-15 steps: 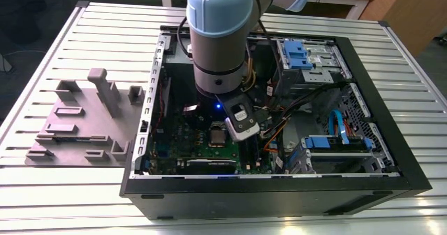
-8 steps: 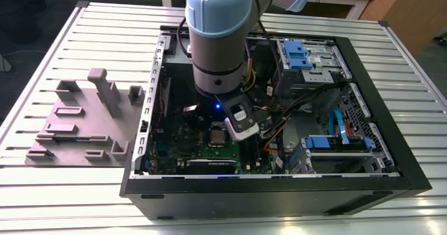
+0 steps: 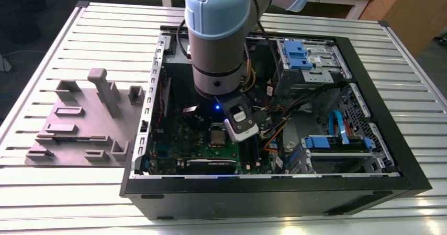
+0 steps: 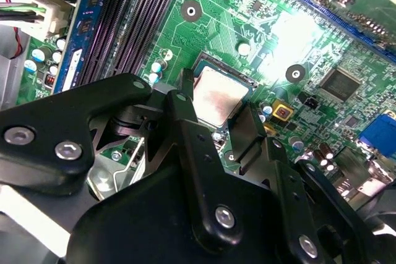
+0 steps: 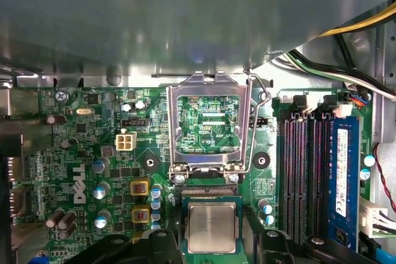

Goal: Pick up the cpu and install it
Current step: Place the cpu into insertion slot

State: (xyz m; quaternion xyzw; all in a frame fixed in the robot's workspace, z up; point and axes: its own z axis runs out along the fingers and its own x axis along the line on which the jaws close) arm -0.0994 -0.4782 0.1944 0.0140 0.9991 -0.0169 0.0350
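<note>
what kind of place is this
Probably a robotics lab or test bench for PC assembly: an open computer case lies on a slatted metal table, a grey fixture block sits beside it, and a robot arm reaches into the case over the motherboard with its cpu.

The black gripper (image 4: 216, 106) hangs close over the green motherboard (image 4: 247, 17), its two fingers (image 4: 185, 128) set apart. Between their tips the cpu (image 4: 219, 93) lies flat in the socket (image 4: 213, 62), silvery top up. Dark memory slots (image 4: 124, 23) run alongside, with a white connector (image 4: 49, 17) beyond them.
</note>
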